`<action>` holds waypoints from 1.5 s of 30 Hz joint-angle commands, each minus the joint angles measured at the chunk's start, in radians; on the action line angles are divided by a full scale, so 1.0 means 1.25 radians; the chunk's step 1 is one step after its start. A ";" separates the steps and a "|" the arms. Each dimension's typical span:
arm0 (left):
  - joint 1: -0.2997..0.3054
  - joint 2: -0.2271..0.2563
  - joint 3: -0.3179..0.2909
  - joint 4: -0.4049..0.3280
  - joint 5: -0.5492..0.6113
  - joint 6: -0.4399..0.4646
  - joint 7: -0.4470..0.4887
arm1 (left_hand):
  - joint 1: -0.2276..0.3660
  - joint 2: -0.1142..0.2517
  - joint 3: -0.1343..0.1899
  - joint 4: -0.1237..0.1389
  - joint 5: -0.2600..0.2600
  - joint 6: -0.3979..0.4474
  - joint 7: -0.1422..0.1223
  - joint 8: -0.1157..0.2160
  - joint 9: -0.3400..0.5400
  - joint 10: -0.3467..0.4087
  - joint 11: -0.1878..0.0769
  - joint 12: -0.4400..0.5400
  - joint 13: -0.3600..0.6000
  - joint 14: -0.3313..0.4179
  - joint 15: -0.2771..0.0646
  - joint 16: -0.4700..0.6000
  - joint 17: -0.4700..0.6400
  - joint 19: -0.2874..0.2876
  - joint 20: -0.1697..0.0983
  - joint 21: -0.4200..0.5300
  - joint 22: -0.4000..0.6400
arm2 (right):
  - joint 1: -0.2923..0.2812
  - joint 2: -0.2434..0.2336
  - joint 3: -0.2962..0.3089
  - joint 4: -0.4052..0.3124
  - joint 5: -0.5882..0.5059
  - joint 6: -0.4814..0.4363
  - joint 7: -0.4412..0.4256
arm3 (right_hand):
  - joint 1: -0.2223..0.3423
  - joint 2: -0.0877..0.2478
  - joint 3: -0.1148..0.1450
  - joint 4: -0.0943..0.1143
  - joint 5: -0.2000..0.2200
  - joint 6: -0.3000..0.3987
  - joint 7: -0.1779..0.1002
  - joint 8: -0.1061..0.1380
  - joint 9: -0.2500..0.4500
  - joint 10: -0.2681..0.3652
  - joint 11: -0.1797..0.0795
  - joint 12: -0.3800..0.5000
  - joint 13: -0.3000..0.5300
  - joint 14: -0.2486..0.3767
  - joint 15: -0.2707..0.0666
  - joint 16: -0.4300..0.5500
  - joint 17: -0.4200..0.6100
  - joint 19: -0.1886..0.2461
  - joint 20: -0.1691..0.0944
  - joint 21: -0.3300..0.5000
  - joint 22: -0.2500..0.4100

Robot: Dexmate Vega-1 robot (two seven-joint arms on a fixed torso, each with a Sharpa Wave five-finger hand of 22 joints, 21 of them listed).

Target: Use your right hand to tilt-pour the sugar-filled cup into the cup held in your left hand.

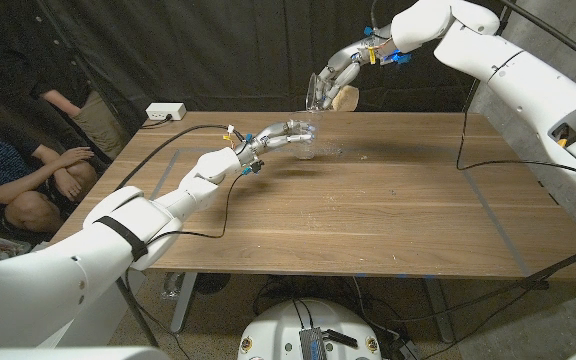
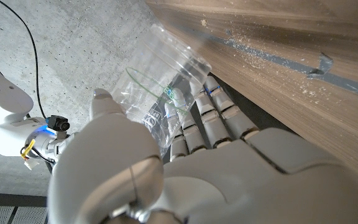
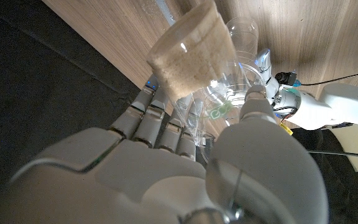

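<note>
A clear empty cup [image 1: 306, 140] is gripped by the left hand [image 1: 280, 134] near the far edge of the wooden desk [image 1: 388, 215], with the fingers [image 2: 213, 115] wrapped around its wall and its base well above the desktop. The sugar-filled cup [image 1: 328, 93] is clasped by the right hand [image 1: 340, 68] above the desk's far edge, just over the empty cup, and is tilted with its mouth turned down toward that cup. Scattered sugar grains [image 2: 253, 50] are seen on the desk surface beside the held cup.
</note>
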State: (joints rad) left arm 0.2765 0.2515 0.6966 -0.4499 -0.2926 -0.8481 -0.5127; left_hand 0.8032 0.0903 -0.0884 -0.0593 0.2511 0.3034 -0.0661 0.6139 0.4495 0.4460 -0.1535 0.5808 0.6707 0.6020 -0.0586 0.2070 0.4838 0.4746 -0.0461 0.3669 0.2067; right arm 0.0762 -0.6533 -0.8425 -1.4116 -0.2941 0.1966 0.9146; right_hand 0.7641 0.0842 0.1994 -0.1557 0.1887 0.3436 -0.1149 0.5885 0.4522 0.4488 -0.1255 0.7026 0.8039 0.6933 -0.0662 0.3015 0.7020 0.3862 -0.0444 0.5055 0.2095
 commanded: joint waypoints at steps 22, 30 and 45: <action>0.011 0.002 0.001 -0.018 -0.004 -0.003 -0.007 | 0.005 0.005 -0.008 -0.001 -0.004 0.003 0.000 0.006 0.002 0.001 -0.003 0.006 0.002 0.006 -0.094 -0.001 0.004 -0.002 -0.016 0.005 0.004 | 0.040 0.017 -0.032 0.018 -0.075 0.083 0.027 | 0.001 0.010 0.018 0.011 0.003 0.018 -0.012 0.004 0.007 0.010 0.000 0.002 0.004 0.011 -0.135 -0.006 0.007 -0.004 -0.027 -0.004 0.000; 0.017 0.008 0.001 -0.035 -0.005 0.000 -0.008 | 0.006 0.006 -0.009 -0.001 -0.004 0.003 0.000 0.006 0.002 0.002 -0.002 0.008 0.002 0.007 -0.094 -0.001 0.004 -0.002 -0.017 0.006 0.004 | 0.045 0.022 -0.034 0.027 -0.089 0.101 0.026 | 0.002 0.010 0.019 0.011 0.003 0.019 -0.012 0.004 0.008 0.011 -0.002 0.002 0.005 0.014 -0.135 -0.006 0.009 -0.005 -0.027 -0.005 0.000; 0.027 0.020 0.001 -0.070 -0.003 0.014 -0.009 | 0.007 0.007 -0.011 -0.001 -0.005 0.004 0.000 0.007 0.000 0.003 -0.005 0.009 0.001 0.007 -0.096 -0.002 0.005 -0.002 -0.017 0.007 0.004 | 0.057 0.029 -0.045 0.034 -0.123 0.140 0.026 | 0.005 0.012 0.022 0.010 0.003 0.022 -0.014 0.004 0.009 0.017 -0.001 0.003 0.008 0.020 -0.135 -0.005 0.013 -0.007 -0.025 -0.008 0.000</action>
State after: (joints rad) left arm 0.3017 0.2679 0.6986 -0.5110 -0.2978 -0.8423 -0.5220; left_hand 0.8067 0.0938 -0.0966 -0.0593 0.2474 0.3034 -0.0661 0.6176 0.4497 0.4442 -0.1517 0.5883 0.6689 0.6020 -0.0586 0.2072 0.4894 0.4746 -0.0461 0.3673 0.2067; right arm 0.1352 -0.6239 -0.8882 -1.3771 -0.4169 0.3374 0.9453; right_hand 0.7641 0.0893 0.2021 -0.1583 0.1896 0.3446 -0.1161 0.5889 0.4618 0.4596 -0.1255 0.6994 0.8097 0.7064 -0.0716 0.2959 0.7160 0.3850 -0.0428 0.4986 0.2095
